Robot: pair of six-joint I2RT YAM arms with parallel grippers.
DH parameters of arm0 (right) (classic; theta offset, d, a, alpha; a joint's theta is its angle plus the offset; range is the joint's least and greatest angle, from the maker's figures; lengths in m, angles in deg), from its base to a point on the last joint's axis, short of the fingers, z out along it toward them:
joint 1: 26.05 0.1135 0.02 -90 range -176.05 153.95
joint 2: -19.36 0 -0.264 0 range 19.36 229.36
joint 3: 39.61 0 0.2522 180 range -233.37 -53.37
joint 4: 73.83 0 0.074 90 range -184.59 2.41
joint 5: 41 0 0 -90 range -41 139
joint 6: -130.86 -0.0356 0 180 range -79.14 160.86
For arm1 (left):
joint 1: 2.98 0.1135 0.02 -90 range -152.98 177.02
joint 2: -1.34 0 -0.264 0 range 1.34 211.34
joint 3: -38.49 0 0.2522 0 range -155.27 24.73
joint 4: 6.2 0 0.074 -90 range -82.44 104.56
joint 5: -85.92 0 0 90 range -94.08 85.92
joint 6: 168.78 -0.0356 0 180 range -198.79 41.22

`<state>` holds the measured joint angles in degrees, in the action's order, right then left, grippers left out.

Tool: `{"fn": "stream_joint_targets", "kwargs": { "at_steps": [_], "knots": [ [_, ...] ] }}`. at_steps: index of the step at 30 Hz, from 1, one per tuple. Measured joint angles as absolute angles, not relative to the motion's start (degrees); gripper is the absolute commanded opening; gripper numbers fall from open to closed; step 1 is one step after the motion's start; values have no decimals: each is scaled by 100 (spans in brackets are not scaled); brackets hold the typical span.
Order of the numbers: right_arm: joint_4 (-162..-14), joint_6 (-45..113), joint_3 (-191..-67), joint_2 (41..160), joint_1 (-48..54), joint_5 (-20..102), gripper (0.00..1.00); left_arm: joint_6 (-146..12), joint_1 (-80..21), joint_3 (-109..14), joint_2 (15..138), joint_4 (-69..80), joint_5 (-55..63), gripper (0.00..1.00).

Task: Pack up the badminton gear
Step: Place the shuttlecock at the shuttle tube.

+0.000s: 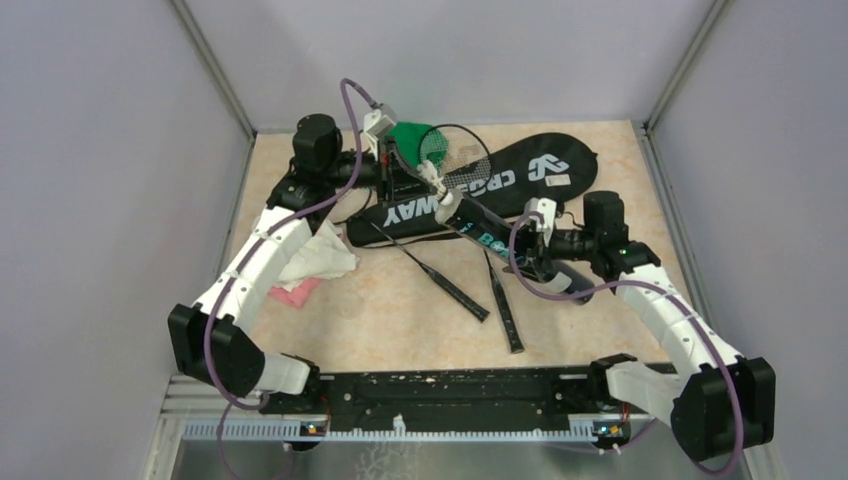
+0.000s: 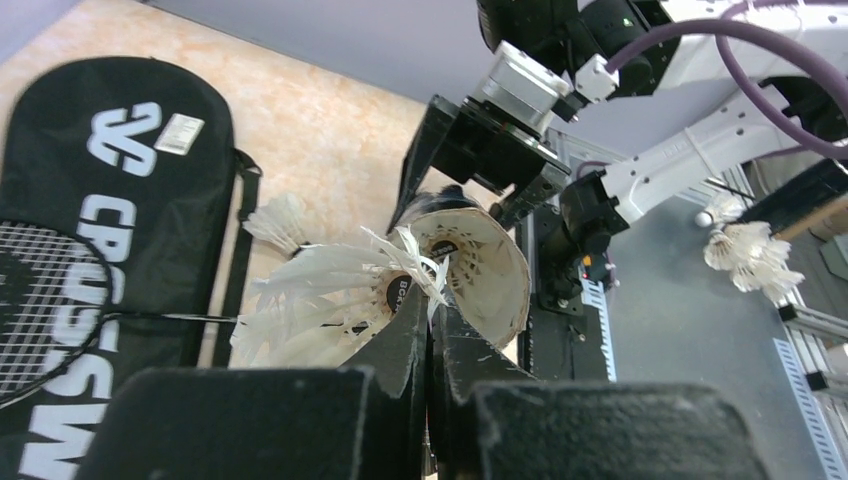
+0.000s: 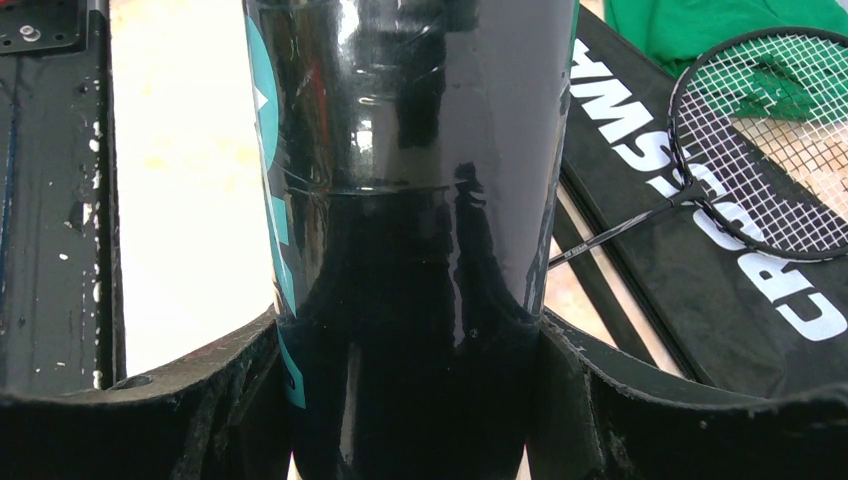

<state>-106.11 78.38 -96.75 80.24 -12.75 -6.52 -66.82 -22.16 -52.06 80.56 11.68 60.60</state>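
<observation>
Racket (image 3: 762,130) atop bag (image 3: 720,300), tube (image 3: 420,200) in front

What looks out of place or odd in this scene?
Some shuttlecocks lie on the grey surface beyond the table's near rail, apart from the other gear. One racket lies askew, its shaft across the bag and its head over a green cloth.
</observation>
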Motion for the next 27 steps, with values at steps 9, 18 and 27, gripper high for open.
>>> {"fn": "stream_joint_targets", "kwargs": {
  "at_steps": [9,18,27],
  "knots": [
    [-10609,7833,-9675,8079,-1183,-565,33,-7001,-2732,-4970,8058,1245,6073,26],
    [-10613,7836,-9675,8096,-1183,-421,33,-7545,-2833,-4972,8058,1634,6165,59],
    [-10611,7836,-9675,8099,-1181,-359,33,-7930,-2835,-4975,8058,1988,6347,69]
  ]
}}
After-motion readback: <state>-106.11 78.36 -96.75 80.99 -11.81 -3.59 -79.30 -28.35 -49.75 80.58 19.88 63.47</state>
